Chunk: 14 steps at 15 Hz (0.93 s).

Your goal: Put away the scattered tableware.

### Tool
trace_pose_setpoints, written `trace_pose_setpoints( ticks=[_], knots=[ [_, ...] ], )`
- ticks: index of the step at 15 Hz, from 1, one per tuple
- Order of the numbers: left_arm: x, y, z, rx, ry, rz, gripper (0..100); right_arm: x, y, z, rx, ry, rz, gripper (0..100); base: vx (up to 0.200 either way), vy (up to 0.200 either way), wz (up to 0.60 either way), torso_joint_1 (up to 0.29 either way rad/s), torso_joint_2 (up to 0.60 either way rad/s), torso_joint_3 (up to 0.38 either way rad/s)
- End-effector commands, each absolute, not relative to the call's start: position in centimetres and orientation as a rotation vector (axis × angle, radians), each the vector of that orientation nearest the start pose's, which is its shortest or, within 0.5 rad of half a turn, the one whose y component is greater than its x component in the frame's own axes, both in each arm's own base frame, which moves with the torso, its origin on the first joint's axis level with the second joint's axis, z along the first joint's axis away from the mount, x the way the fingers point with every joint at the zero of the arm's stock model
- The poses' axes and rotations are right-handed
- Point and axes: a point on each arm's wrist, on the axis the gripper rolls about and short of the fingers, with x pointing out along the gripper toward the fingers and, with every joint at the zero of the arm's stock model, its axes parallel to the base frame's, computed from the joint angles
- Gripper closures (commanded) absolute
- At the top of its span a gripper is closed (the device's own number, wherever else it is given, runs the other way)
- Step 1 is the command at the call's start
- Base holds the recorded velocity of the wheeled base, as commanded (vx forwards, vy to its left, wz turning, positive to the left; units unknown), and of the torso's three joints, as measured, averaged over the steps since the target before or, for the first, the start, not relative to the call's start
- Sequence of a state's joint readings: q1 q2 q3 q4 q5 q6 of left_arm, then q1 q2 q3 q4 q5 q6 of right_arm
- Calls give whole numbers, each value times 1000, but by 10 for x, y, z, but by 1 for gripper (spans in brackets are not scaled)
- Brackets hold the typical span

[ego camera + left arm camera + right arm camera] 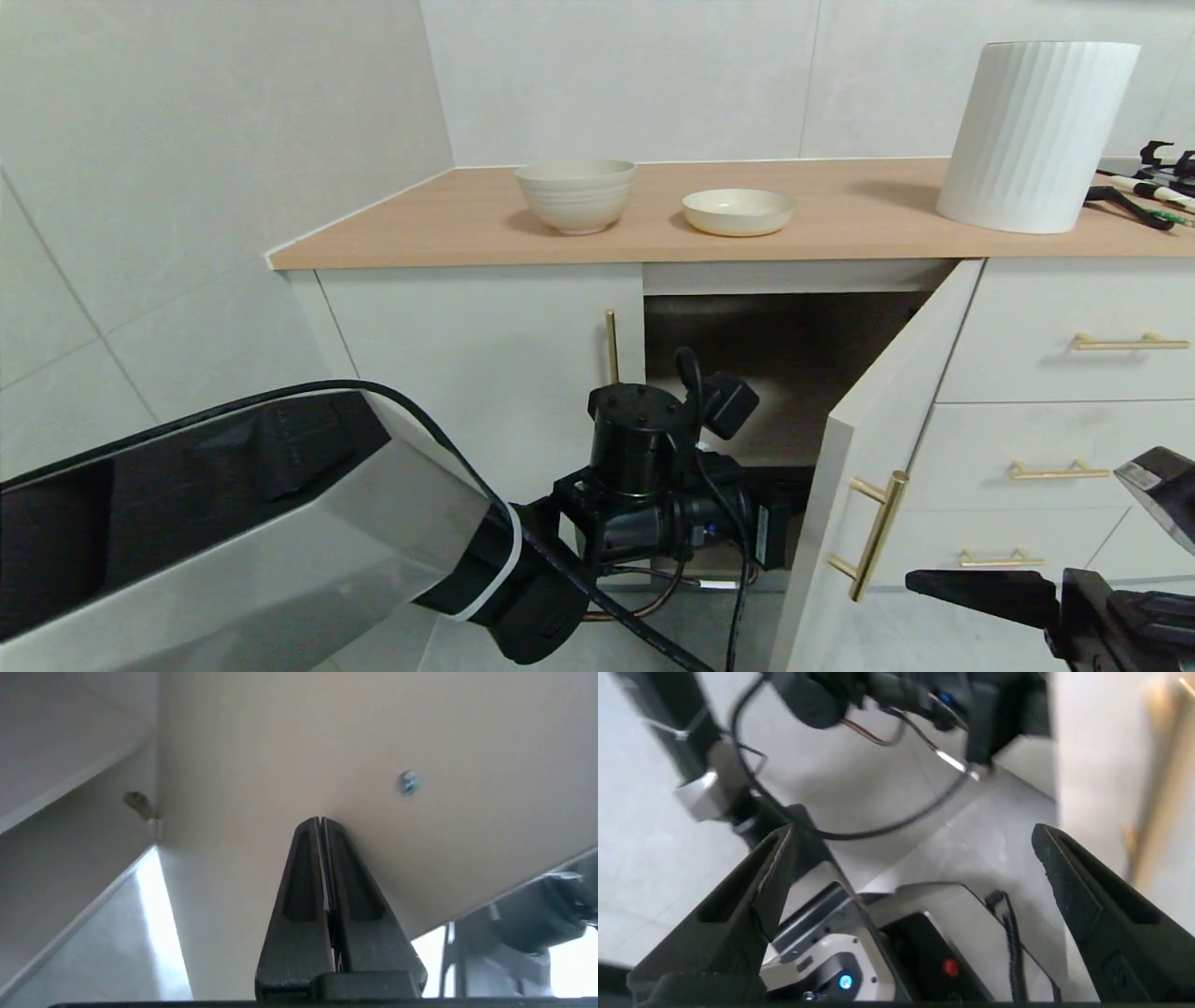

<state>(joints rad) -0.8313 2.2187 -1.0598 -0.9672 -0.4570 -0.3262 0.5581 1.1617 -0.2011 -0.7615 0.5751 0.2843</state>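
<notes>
The bowl [575,194] sits on the surface [448,233], near its left end. The small dish [738,211] sits just to the right of it. The tall pot [1036,135] stands far off to the right, with some tools [1144,191] beside it at the edge. Under the surface, the cupboard door [887,392] stands open.

The cabinet door [878,448] stands swung out to the right, leaving the dark opening [794,364] free above, while the left arm [644,467] fills its lower part. On the counter [420,233], bare wood separates the bowl [575,194] and the plate [738,211]; a tall white cylinder [1036,131] crowds the right end.
</notes>
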Motion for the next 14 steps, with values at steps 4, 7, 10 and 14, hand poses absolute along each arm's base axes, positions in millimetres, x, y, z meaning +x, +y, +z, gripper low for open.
trace_pose_setpoints(
  ticks=[4,7,10,14],
  knots=[
    [206,-358,153,-188,515,-1459,100,84,80,177,248,220,1216,0,0,0,0,0,0,0],
    [189,-363,158,-162,547,-1448,100,81,78,178,249,219,1220,0,0,0,0,0,0,0],
    [195,-317,166,-181,504,-1325,100,85,82,175,249,258,1213,0,0,0,0,0,0,0],
    [211,-242,161,-215,387,-1011,100,119,97,175,251,327,1125,0,0,0,0,0,0,0]
  ],
)
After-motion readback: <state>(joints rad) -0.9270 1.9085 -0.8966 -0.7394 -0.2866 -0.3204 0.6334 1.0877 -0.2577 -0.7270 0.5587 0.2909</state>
